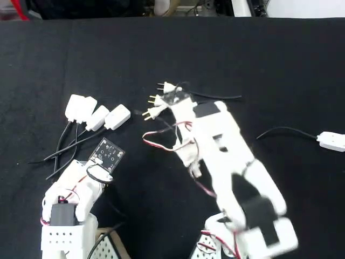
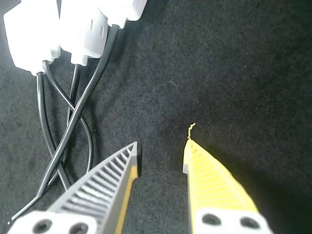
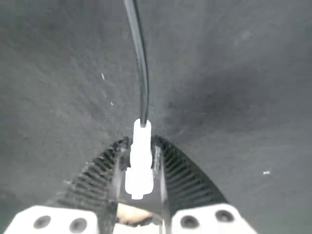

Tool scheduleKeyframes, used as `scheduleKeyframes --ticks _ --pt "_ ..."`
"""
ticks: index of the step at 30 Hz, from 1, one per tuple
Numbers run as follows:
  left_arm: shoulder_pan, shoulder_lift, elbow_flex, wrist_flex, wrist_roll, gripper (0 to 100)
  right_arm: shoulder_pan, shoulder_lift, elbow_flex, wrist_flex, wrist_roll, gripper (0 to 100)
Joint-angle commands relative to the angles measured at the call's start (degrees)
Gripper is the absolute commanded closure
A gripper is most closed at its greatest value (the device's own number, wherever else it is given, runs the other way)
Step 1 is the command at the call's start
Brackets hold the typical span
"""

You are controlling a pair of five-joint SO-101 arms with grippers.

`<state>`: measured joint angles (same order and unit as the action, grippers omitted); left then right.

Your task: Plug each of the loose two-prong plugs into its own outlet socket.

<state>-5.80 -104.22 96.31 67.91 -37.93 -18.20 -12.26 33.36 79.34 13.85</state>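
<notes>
Though one plug is in hand, none sits in a socket as far as the views show. Task judged at its start, every insertion left to do.

Nearest: left gripper, low over the black table. Jaws apart, nothing between them. Just beyond its tips are the outlet sockets, four white blocks side by side, touching or nearly so. Their black cords trail back toward the arms and cross one another. Nothing is plugged into any of them; the socket faces are too small to read.

Off to the robot's right, a white cord end lies alone, well apart from the rest. Plug or socket, cannot tell.

Farther out: right gripper, jaws clamped on a white plug. Its long axis runs in line with the fingers, cord end away from the wrist. The black cord leads straight off over the table. Prongs hidden in the wrist view.

Beyond that gripper's tip in the high view, three two-prong plugs are fanned close together. Brass prongs point to the robot's left, toward the sockets, with long axes roughly across the table. Whether any of the three is the clamped one, cannot tell. Open table lies between plugs and sockets. Prongs judged to face roughly the right way already.
</notes>
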Motion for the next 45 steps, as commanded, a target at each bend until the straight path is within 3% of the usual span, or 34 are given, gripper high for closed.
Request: scheduleKeyframes --ticks 1,4,8,12,16,19,22,26,33,36,39,45 --pt "-0.6 -0.3 1.0 0.4 -0.4 84 -1.1 -15.3 1.9 -0.4 -2.3 98.7" --pt "-0.1 -0.3 1.0 0.3 -0.4 84 -1.1 -26.6 5.4 -2.6 -4.9 98.7" --pt "1.5 -0.4 0.4 -1.1 0.4 84 -2.3 -39.2 14.1 -13.1 -10.9 98.7" --pt "6.5 -0.4 -1.6 -2.8 8.8 84 -7.0 -49.2 26.3 -27.2 -19.4 98.7" --pt "14.2 -0.4 -5.6 -5.0 16.3 84 -12.3 -57.9 38.8 -41.3 -28.4 98.7" --pt "22.9 -0.4 -8.3 -6.9 20.7 84 -12.4 -64.5 45.4 -46.6 -30.9 98.7" --pt "29.4 -0.4 -9.7 -7.8 22.2 83 -12.7 -70.7 49.8 -46.3 -31.2 98.7" --pt "30.7 -0.4 -12.8 -5.0 24.4 76 -16.3 -77.8 55.6 -45.8 -31.1 98.7" --pt "37.2 -0.4 -18.9 3.0 27.3 76 -17.4 -89.7 60.4 -45.5 -31.1 98.7" --pt "37.6 -0.4 -18.2 3.0 26.7 76 -18.6 -94.5 61.2 -42.1 -31.1 98.7" --pt "33.7 -0.4 -15.6 -0.4 19.9 76 -22.5 -98.9 61.1 -36.9 -31.2 98.7" --pt "33.4 -0.4 -15.6 -1.4 24.3 76 -25.4 -99.8 62.3 -36.3 -31.2 98.7"
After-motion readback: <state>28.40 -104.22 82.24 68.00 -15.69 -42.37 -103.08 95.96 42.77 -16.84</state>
